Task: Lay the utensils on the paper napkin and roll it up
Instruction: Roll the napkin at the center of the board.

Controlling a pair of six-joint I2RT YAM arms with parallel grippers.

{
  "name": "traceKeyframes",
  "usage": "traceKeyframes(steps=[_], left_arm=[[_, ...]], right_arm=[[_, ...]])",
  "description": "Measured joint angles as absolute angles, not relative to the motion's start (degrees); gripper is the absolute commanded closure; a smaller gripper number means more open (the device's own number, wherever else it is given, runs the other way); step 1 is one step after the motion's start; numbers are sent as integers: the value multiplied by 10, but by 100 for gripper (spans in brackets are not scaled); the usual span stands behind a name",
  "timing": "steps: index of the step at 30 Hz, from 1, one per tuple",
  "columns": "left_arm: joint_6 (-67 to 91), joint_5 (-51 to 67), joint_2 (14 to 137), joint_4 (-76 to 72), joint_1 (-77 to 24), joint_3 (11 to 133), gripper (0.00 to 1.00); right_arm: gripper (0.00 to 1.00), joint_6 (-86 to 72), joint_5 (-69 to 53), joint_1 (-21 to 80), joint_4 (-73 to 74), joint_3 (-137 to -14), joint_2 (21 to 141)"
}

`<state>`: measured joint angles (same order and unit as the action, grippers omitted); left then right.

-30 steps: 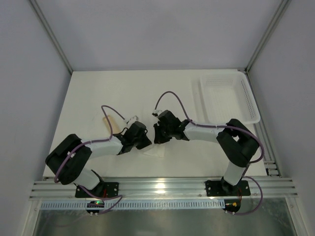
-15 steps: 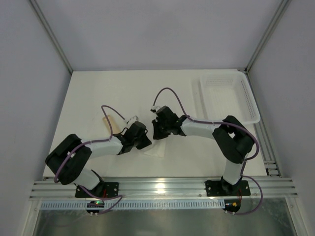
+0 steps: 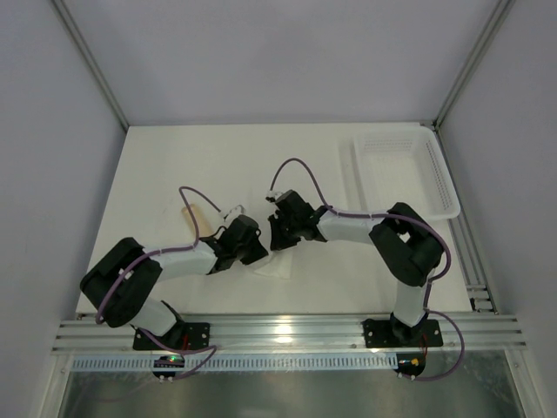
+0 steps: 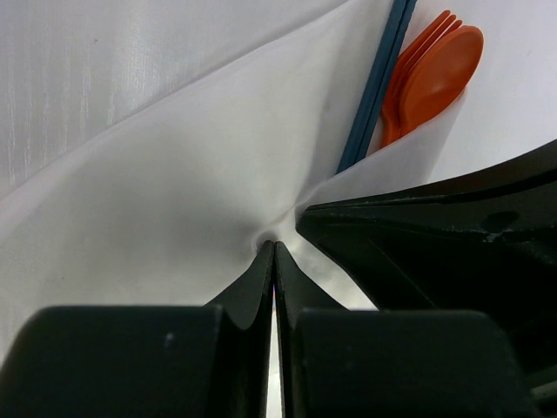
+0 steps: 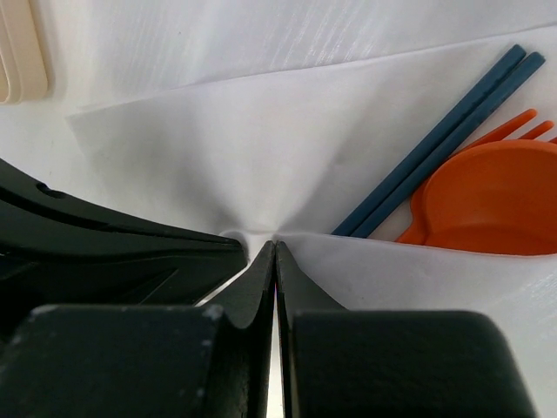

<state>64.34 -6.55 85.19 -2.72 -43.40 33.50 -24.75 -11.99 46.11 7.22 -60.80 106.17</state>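
- Two grippers meet at one crease of the paper napkin (image 4: 157, 174): the left gripper (image 4: 275, 254) has its jaws pressed together on a pinch of the sheet, and the right gripper (image 5: 275, 251) nips the same fold from the other side, the two bodies almost touching
- Over the last second only the right arm has moved (and only slightly): its wrist has slid a little toward the left gripper and its elbow has swung in with it, while the left arm has held its place and neither grip has loosened
- The utensils (image 4: 435, 74) lie on the sheet with a fold over their handles: a pair of blue sticks (image 5: 439, 131), an orange spoon (image 5: 492, 205) and an orange fork (image 5: 522, 126), only their ends showing past the fold
- A pale tan case (image 3: 187, 214) lies on the bench (image 3: 174, 165) beyond the left arm, apart from the napkin
- My reading: the small inward shift draws the folded edge further over the utensils, so the roll is under way but not closed; the tan case, if it belongs, is not yet inside
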Motion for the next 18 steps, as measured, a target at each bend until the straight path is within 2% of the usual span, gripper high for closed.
traceKeyframes(steps=[18], left_arm=[[644,-75,846,-25,-438,331,100]], right_arm=[[96,-250,-117,461,74,-615,1067]])
